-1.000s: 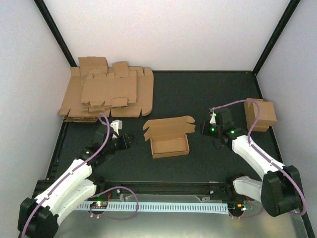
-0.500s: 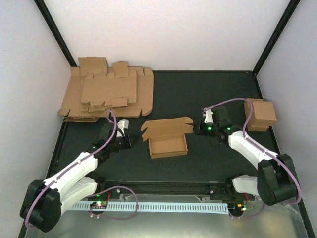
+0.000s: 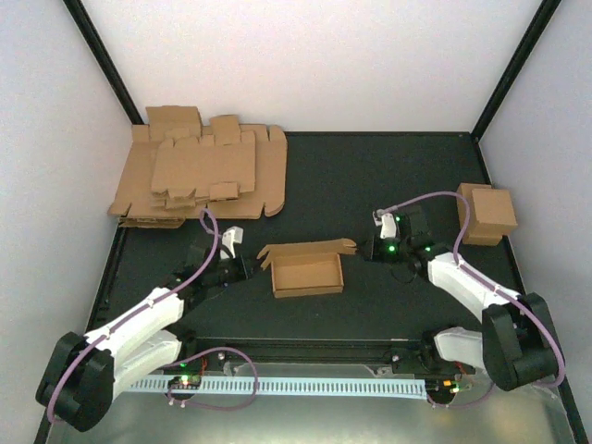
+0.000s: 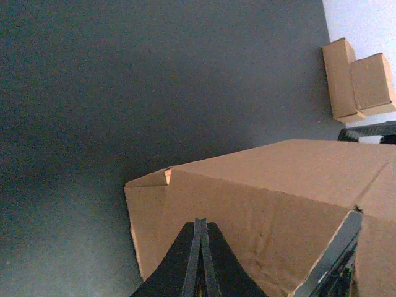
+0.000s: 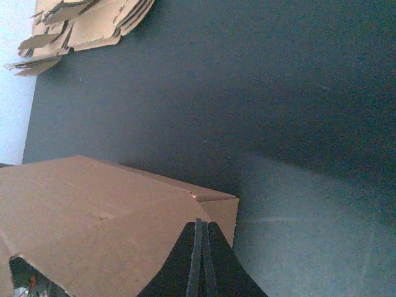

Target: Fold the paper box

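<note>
The paper box (image 3: 306, 275) is a brown cardboard tray standing open at mid table, its lid (image 3: 305, 249) raised along the far side. My left gripper (image 3: 252, 267) is shut and sits at the box's left end. In the left wrist view, the left gripper (image 4: 200, 223) rests its closed tips against the box's cardboard wall (image 4: 278, 185), with nothing between the pads. My right gripper (image 3: 361, 249) is shut too, at the lid's right end. Seen from the right wrist, the right gripper (image 5: 198, 223) lies with its tips against the box (image 5: 93, 229) near its corner flap.
A pile of flat brown blanks (image 3: 199, 176) lies at the back left, also seen in the right wrist view (image 5: 86, 21). A folded brown box (image 3: 487, 215) stands by the right wall, seen too from the left wrist (image 4: 359, 83). The mat is dark.
Both arms have moved inward to the box's ends. The left gripper has shut. The box has shifted slightly left and nearer, and its lid and side flaps stand more upright.
</note>
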Action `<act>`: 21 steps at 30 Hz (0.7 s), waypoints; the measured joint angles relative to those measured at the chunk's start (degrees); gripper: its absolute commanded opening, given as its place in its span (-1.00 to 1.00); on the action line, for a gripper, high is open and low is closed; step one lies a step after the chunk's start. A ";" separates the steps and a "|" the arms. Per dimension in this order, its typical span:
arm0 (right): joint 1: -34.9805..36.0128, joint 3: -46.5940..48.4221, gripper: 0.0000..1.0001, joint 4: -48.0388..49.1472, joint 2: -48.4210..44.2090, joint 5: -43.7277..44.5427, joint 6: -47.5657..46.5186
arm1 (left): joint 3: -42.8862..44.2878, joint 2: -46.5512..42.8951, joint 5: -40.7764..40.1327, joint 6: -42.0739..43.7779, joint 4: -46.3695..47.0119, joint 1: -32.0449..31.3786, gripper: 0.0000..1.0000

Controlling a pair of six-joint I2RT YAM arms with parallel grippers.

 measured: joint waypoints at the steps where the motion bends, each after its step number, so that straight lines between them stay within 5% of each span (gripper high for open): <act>1: 0.07 -0.50 -0.96 0.09 -0.46 -0.26 0.02 | 0.02 0.00 0.02 -0.28 0.35 -0.17 -0.97; 21: 2.01 -1.64 -0.96 0.81 -1.90 -2.67 2.38 | -0.17 1.40 0.66 -4.26 5.35 -2.64 -0.97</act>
